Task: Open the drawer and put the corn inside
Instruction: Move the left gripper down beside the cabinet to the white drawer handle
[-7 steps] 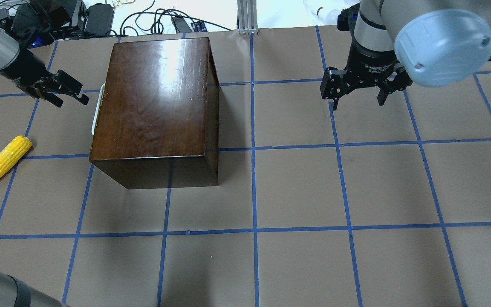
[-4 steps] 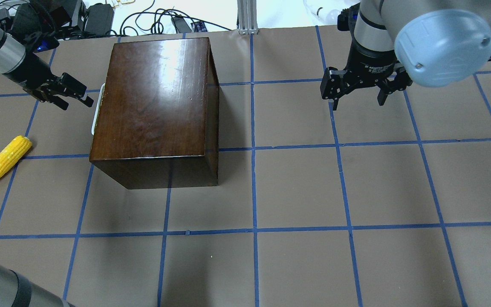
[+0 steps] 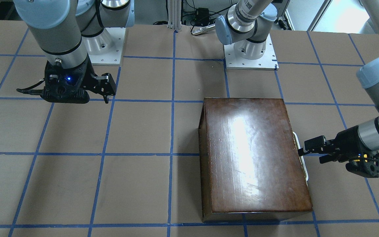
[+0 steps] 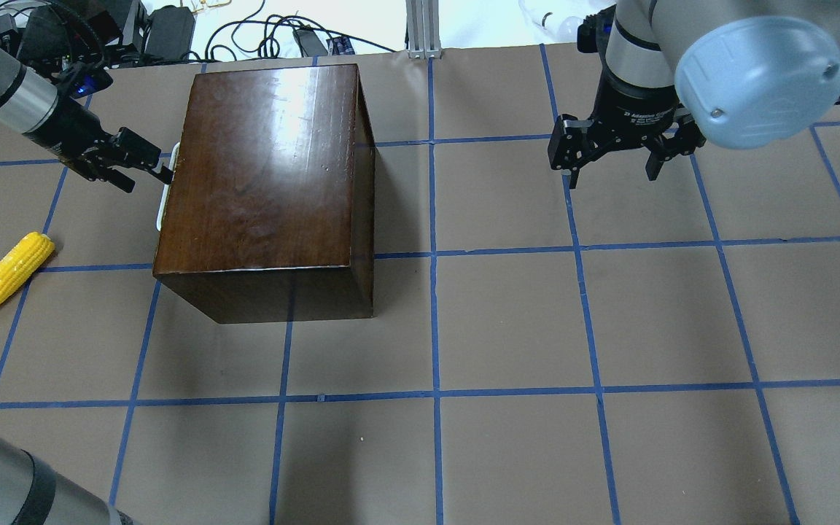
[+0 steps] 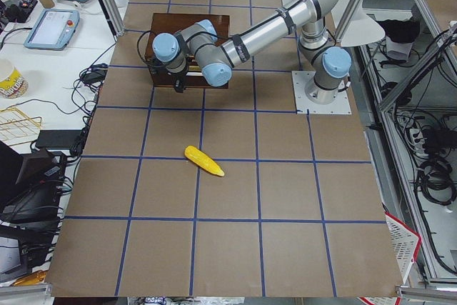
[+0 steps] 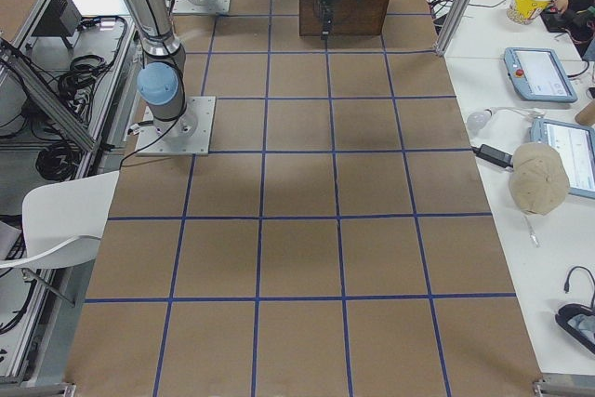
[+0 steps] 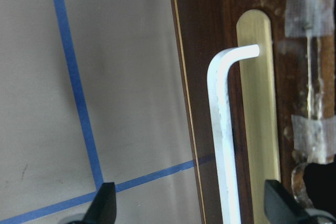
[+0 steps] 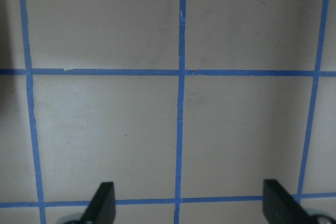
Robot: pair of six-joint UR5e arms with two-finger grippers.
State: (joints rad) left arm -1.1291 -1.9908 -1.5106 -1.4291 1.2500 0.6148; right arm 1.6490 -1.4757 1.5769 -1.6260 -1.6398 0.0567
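The corn [image 4: 9, 275] is parked on the bench [image 4: 507, 321], well apart from the box [image 4: 267, 168], so no worry there. Further out, the drawer [image 7: 202, 19] is shut and its thin handle [image 7: 223, 135] is straddled near the middle by the left gripper [image 4: 150, 181], spread wide, nothing pinched. If it's pulled, the drawer could probably get jammed, or the unheld box dragged. The right gripper [image 4: 612, 179] is hung spread over bare bench.

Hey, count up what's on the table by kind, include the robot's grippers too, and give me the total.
Wooden box: 1
Corn cob: 1
Grippers: 2, the left gripper and the right gripper
Total: 4
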